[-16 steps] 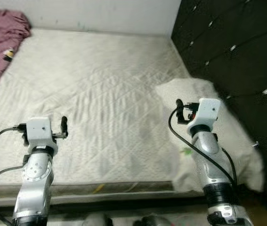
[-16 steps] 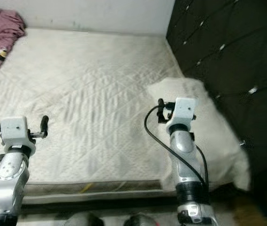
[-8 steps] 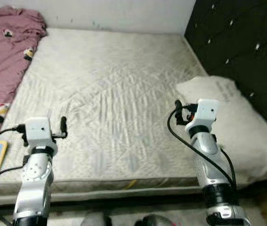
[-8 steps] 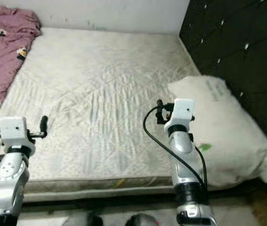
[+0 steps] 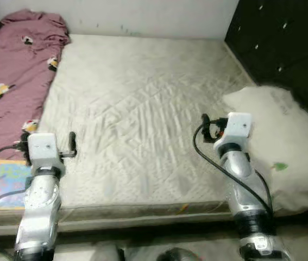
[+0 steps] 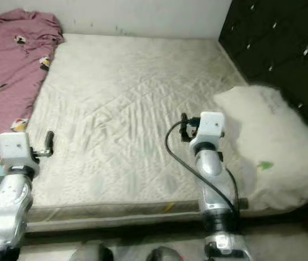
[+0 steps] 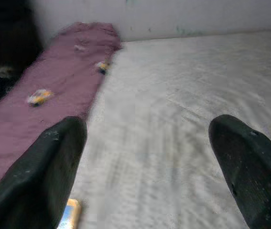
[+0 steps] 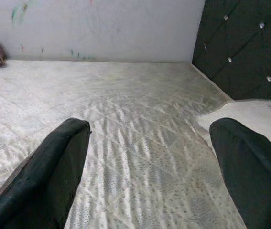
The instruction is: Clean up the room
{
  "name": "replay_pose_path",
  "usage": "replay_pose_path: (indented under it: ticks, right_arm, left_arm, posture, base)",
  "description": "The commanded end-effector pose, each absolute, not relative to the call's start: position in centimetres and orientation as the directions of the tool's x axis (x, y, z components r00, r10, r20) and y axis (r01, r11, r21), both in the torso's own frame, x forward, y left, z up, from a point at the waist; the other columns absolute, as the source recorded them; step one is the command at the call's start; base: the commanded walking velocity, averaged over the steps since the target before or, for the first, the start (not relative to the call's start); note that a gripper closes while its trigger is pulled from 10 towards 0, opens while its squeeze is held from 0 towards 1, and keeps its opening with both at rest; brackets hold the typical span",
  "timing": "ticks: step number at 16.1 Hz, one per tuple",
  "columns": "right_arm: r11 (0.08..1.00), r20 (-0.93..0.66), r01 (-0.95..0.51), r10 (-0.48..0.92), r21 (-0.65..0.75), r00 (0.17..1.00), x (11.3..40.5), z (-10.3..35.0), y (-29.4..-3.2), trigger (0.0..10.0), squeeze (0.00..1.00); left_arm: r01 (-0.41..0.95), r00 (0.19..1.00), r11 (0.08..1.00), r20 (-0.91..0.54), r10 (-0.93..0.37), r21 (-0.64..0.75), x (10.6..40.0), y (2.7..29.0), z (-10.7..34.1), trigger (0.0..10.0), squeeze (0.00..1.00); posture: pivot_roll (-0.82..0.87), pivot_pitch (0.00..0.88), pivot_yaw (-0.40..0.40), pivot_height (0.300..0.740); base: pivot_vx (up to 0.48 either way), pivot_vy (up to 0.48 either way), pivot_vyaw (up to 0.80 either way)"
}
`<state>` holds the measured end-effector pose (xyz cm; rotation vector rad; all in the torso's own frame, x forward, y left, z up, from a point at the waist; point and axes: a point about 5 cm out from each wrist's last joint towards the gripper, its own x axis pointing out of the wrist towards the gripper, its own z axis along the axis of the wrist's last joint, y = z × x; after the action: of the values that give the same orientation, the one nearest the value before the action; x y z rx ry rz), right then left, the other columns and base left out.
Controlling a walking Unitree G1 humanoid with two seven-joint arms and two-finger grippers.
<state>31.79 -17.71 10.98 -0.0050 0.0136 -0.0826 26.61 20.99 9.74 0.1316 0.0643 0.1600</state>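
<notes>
View has swung left: blanket (image 5: 18, 81) and book (image 5: 7, 182) now at mattress (image 5: 143, 109) left edge; both claws apart, empty

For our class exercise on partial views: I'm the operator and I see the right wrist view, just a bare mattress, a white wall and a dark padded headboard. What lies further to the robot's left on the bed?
Observer: A pink blanket with small cartoon prints lies along the mattress's left side.
Operator: Anything near the front corner there?
Observer: Yes, a colourful book lies flat by the left arm, beside the blanket.
Operator: And the white thing at my edge?
Observer: It is a big white pillow against the headboard, to the right of the right hand.
</notes>
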Motion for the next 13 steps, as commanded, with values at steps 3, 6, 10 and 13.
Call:
replay_pose_path:
  ticks: [3, 6, 10, 13]
  right_arm:
    - [0.997, -0.006, 0.075, -0.075, -0.005, 0.997, 32.10, 11.40, -17.57, 10.0, 0.00]
    - [0.998, -0.002, 0.059, -0.059, -0.005, 0.998, 32.23, 11.55, -17.25, 10.0, 0.00]
    - [1.000, 0.010, 0.021, -0.021, -0.023, 1.000, 32.20, 11.56, -16.80, 10.0, 0.00]
    - [0.999, 0.004, 0.033, -0.033, 0.002, 0.999, 32.25, 11.66, -16.78, 10.0, 0.00]
  left_arm:
    - [-0.187, 0.980, 0.972, -0.035, 0.194, 0.142, 26.85, 21.60, 10.03, 10.0, 0.00]
    - [-0.186, 0.981, 0.973, -0.035, 0.193, 0.139, 26.72, 21.45, 9.92, 10.0, 0.00]
    - [-0.186, 0.981, 0.973, -0.032, 0.192, 0.138, 26.93, 21.55, 9.96, 10.0, 0.00]
    - [-0.181, 0.982, 0.974, -0.027, 0.186, 0.137, 27.04, 21.53, 10.01, 10.0, 0.00]
  posture:
    - [0.12, 0.063, -0.064, 0.740]
    - [0.12, 0.057, -0.067, 0.740]
    - [0.12, 0.054, -0.067, 0.740]
    - [0.12, 0.052, -0.068, 0.740]
  base:
    - [0.000, 0.476, 0.00]
    - [0.000, 0.476, 0.00]
    - [0.000, 0.476, 0.00]
    - [0.000, 0.476, 0.00]
